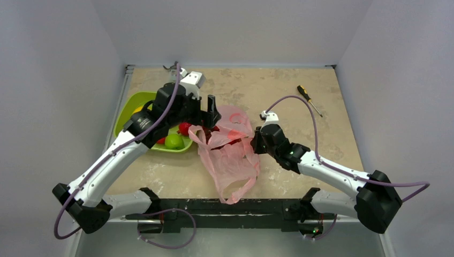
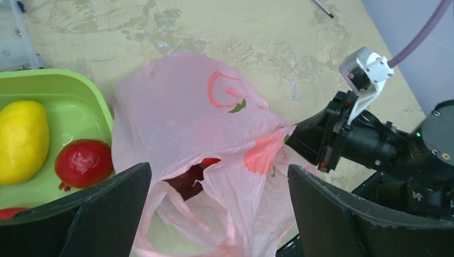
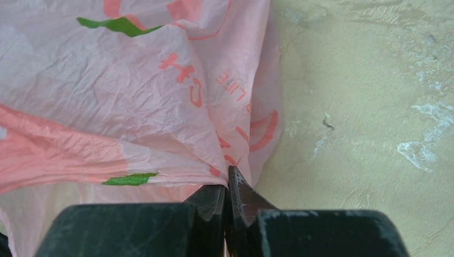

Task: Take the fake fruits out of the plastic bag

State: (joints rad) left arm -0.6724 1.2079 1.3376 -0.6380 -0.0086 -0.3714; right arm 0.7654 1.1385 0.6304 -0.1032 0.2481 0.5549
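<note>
L gripper (image 2: 219, 214) is held wide open, empty, over plastic bag (image 1: 230, 155). R gripper (image 3: 227, 187) is clamped on bag's edge. Some fake fruits (image 2: 83, 162) are seen in green tray (image 2: 80, 91) alongside; at least one dark red fruit (image 2: 188, 179) is glimpsed inside bag. Task judged part-done.

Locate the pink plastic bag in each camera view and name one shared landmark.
Top external: bag at table centre, between the arms.
Left wrist: bag mid-frame, right of the green tray.
Right wrist: bag fills the upper left.
Shared landmark: the right gripper pinching the bag's edge.
</note>
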